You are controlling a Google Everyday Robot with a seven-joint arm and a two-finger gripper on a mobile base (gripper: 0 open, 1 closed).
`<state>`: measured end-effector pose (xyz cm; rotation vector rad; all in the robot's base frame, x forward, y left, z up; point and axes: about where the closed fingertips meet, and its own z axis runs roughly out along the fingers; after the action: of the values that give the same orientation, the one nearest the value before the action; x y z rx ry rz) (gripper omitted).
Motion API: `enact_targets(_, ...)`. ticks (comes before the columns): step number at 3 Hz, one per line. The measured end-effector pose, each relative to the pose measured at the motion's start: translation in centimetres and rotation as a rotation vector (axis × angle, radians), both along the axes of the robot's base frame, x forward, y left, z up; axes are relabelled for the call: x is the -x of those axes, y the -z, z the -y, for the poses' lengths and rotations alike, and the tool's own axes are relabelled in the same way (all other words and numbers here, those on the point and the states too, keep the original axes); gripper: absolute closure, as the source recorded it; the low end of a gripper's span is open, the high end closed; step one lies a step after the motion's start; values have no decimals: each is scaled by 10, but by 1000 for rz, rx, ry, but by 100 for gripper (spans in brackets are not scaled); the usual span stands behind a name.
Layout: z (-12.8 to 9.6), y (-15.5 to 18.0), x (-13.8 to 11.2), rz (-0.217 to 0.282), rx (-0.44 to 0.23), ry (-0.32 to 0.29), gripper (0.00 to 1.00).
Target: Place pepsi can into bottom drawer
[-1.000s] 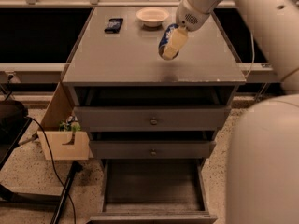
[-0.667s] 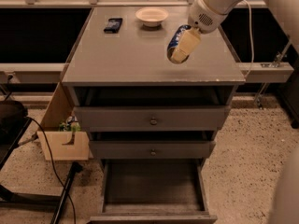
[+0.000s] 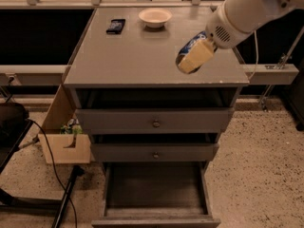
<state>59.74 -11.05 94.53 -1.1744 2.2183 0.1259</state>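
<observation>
Camera view looking down at the front of a grey cabinet (image 3: 137, 56). The robot's white arm (image 3: 247, 8) reaches in from the upper right. Its gripper (image 3: 189, 61) is clamped around the pepsi can (image 3: 191, 43), whose blue side shows above a tan finger pad (image 3: 197, 56). The can is tilted and appears lifted clear of the cabinet top, over its front right part, a position that suits carrying it out past the front edge. Below, the bottom drawer (image 3: 154, 189) is pulled well out, likely so the can can be lowered into it. The two knobbed drawers (image 3: 156, 122) above sit further in. A white bowl (image 3: 155, 17) and a dark flat object (image 3: 116, 25) rest at the back, well apart from the gripper.
</observation>
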Motion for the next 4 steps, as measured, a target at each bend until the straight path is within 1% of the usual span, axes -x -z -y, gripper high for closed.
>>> enact_targets(1,-6,26,3,-21,-9,28,100)
enact_targets(2,-5,28,7,-30,-14,56,100)
enact_targets(3,-2,32,24,-19,-13,137,100)
enact_targets(4,-4,45,49,3,11,257,100)
